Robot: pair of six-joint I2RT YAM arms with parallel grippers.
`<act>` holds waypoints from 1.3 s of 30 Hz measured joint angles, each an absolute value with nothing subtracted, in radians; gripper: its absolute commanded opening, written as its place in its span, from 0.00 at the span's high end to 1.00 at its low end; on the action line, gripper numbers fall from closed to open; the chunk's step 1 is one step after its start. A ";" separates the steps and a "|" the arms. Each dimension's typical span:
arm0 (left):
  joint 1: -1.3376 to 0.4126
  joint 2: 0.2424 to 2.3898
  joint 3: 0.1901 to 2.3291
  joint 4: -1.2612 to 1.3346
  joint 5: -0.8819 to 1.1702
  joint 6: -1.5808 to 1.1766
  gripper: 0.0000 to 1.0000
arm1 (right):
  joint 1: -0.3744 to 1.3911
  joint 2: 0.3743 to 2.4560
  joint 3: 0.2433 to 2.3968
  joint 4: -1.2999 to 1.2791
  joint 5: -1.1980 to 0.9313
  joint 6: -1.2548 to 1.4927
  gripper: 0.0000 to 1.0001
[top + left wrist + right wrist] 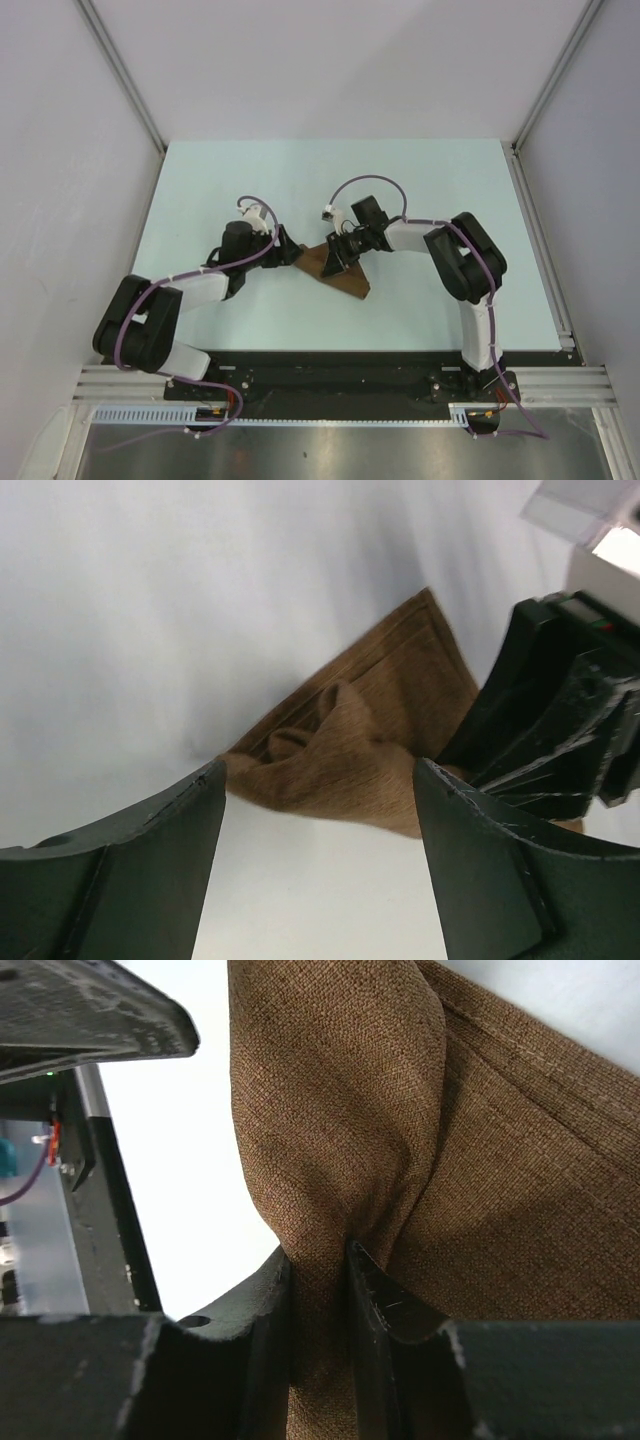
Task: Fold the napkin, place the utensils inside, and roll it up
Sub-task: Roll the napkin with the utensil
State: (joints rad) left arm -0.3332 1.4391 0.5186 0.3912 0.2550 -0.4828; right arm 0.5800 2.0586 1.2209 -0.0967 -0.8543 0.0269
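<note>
We see the napkin (pixel 348 280) folded into a rough brown triangle near the middle of the worktop (pixel 450 200), a little toward the near edge. Our right tool (pixel 318 1265) is closed almost fully on a raised pleat of the cloth. The fabric is bunched and pinched between its jaws, drawn up from the layers beneath. Our left tool (pixel 318 772) stands wide open and holds nothing. Its jaws frame the napkin's rumpled left corner, which lies just ahead of them, and we cannot tell whether they touch it. The two tools sit close together at the napkin's far-left side.
</note>
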 measured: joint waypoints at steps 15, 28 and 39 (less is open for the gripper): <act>-0.334 1.601 0.530 0.570 0.337 -0.554 0.55 | 0.566 2.087 1.237 -0.095 -0.907 0.049 0.69; -0.335 1.661 0.598 0.543 0.378 -0.573 1.00 | 0.576 2.038 1.288 -0.209 -0.786 0.046 0.39; -0.336 1.729 0.737 0.378 0.396 -0.568 1.00 | 0.758 1.749 1.148 -0.094 -0.225 -0.075 0.37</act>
State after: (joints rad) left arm -0.3355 1.7287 0.7372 0.3779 0.3962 -0.5682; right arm 0.7582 1.7489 1.1484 -0.0944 -0.2249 -0.0746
